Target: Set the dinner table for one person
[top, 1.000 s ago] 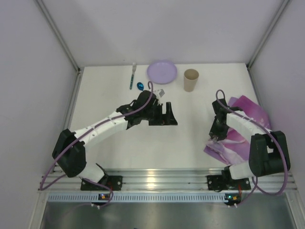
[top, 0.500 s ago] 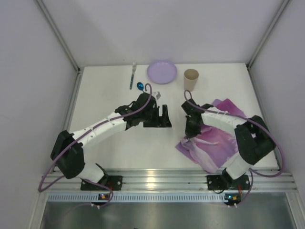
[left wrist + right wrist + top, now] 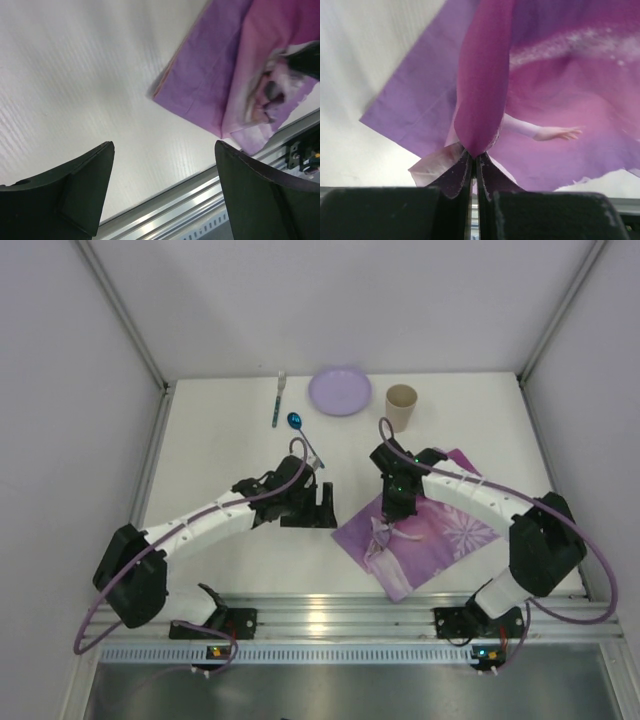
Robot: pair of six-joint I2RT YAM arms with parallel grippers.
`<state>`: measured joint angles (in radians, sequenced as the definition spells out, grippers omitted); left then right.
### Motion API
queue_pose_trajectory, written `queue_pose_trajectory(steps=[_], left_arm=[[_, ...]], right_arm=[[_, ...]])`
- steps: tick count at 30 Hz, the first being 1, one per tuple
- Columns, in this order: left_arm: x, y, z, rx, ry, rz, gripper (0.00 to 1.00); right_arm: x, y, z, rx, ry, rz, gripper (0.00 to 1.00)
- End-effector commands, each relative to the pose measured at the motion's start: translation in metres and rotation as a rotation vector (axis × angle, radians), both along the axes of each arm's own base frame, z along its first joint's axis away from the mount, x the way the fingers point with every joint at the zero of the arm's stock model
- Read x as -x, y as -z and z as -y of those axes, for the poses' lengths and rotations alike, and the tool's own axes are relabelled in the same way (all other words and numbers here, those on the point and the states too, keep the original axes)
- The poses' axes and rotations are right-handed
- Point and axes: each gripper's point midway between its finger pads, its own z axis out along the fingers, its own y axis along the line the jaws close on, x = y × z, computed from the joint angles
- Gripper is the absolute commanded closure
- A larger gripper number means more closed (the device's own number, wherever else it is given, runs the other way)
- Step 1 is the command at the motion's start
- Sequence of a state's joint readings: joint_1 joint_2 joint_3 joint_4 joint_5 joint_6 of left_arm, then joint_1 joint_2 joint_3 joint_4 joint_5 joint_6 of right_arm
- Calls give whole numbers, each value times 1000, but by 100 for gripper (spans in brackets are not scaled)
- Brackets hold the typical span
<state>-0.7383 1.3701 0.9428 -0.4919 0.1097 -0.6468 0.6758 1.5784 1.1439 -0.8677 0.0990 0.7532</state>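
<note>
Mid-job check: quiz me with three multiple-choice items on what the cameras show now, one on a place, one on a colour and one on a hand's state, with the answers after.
1. Where does the cup stand?
A. On the table, just right of the plate
B. Stacked on the plate
C. Held up in mid-air

2. What colour is the plate?
A. Green
B. Lilac
C. Red

3. What is the right hand doing?
A. Hanging wide open
B. Resting shut on bare table
C. Shut on a fold of the placemat

Answers:
1 A: the top view shows it upright beside the plate near the far edge.
2 B: its whole face is pale purple.
3 C: the right wrist view shows the fingers pinched together on a raised purple fold.
</note>
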Motion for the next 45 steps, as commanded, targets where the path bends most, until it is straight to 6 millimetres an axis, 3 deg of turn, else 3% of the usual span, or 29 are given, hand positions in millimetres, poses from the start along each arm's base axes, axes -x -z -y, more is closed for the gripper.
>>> queue_pose_trajectory(steps=[1,3,4,5,7,8,10,14,18,22,26,28,34,38,39,41,42,43,44,45], left_arm=[[-2,12,1,-4,26,17,14],[-2,32,8,-24,41,-35,15],[-6,32,16,-6,57,-40,16],[-7,49,21,-26,68,-78,19],[-13,52,33,-22,91,-83,22],[-13,64,38,-36,104,-110,22],[-20,61,51,-19,135,-96,21],[-23,76,74,4,199,-140,21],[-3,80,102,82,317,-220,25],[23,94,112,60,387,-262,30],[50,111,119,27,436,-305,41],[59,115,123,17,450,-314,54],[50,116,122,-25,426,-291,100],[26,99,110,-20,314,-252,100],[23,100,100,-35,270,-248,100],[9,81,88,-28,208,-201,100],[6,82,72,-72,157,-186,100],[3,76,64,-80,132,-166,100],[-3,60,57,-68,101,-124,100],[-1,59,46,-88,79,-126,100]], right_arm=[[26,-13,30,62,8,-20,100],[40,-5,37,68,9,-51,100],[45,0,36,54,5,-72,100],[54,9,41,69,-2,-106,100],[66,20,43,76,-12,-164,100],[73,26,46,81,-18,-189,100],[80,32,46,75,-27,-220,100],[83,32,50,71,-27,-208,100],[82,31,55,92,-27,-203,100],[80,31,60,105,-20,-198,100],[77,30,63,98,-9,-190,100],[75,29,63,92,-6,-189,100],[74,31,64,95,-13,-197,100],[72,35,65,111,-24,-200,100],[71,36,65,111,-28,-198,100],[71,40,65,120,-45,-204,100],[69,42,64,119,-52,-202,100],[69,43,61,106,-67,-204,91],[69,43,60,96,-92,-205,71],[69,44,58,88,-97,-202,54]])
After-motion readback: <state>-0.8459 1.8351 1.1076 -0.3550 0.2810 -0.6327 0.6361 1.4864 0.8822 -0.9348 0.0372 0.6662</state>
